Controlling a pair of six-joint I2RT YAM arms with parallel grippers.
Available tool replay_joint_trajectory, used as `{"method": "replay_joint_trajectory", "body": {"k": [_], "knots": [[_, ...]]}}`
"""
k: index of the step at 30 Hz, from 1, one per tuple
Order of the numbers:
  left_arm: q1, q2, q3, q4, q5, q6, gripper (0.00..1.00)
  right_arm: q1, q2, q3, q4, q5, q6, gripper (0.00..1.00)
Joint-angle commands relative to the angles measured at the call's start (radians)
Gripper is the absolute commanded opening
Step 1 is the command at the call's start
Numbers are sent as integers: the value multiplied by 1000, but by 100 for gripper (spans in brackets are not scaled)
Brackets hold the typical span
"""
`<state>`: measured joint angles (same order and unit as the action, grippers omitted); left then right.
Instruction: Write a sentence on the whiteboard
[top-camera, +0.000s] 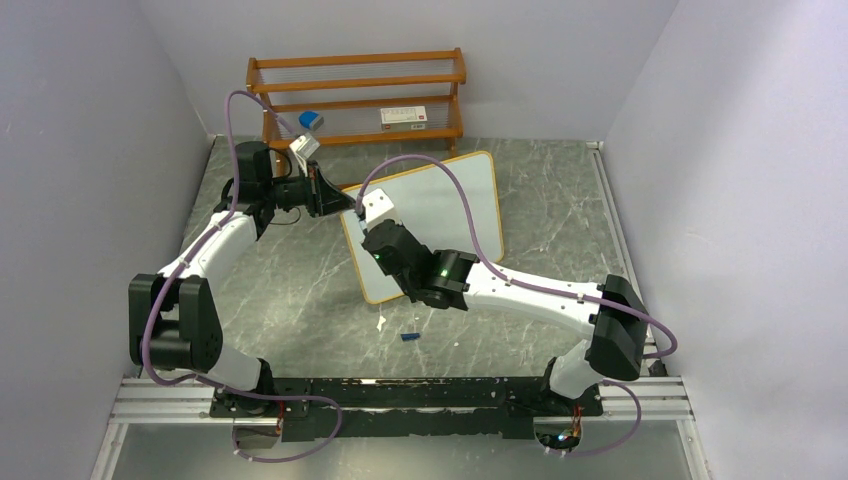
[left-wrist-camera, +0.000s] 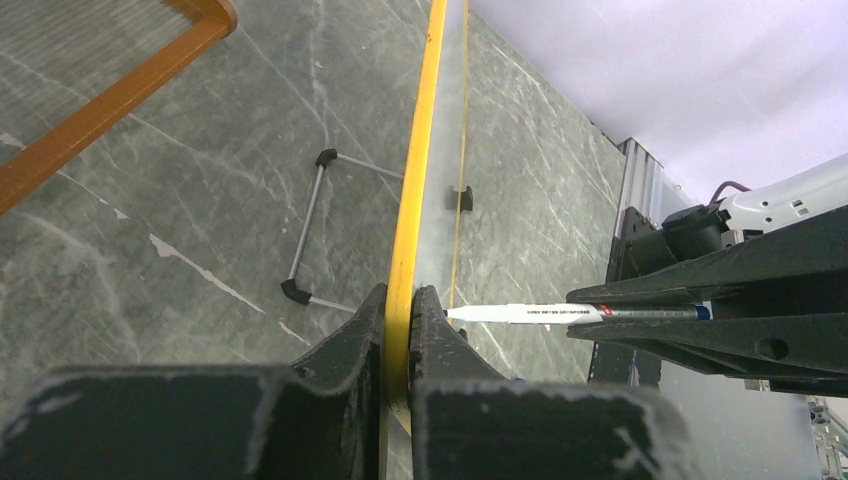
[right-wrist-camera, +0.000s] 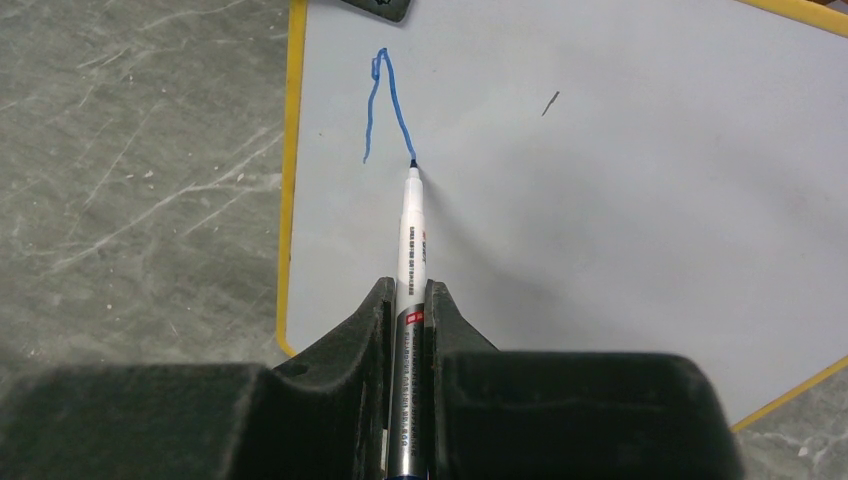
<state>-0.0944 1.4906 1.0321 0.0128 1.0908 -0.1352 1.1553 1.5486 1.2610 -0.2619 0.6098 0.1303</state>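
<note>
R fingers (right-wrist-camera: 352, 345): marker (right-wrist-camera: 412, 230); L fingers (left-wrist-camera: 345, 350): whiteboard (left-wrist-camera: 419, 150)

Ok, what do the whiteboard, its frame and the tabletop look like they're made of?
Whiteboard: smooth white panel, probably coated steel or melamine; the blue marker line sits cleanly on it. Frame: thin orange-yellow edging, plastic or painted wood, cannot tell which. Tabletop: grey stone look with pale veins, possibly marble-patterned laminate, dull sheen.
</note>
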Motion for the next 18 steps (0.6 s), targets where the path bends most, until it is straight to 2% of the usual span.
{"method": "replay_joint_trajectory", "body": {"k": [1, 18], "knots": [[-24, 44, -28, -91, -114, 123, 5, -9, -16, -21, -26, 14, 16, 0], [-25, 45, -27, -94, -113, 123, 5, -9, -24, -11, -2, 17, -7, 0]]}}
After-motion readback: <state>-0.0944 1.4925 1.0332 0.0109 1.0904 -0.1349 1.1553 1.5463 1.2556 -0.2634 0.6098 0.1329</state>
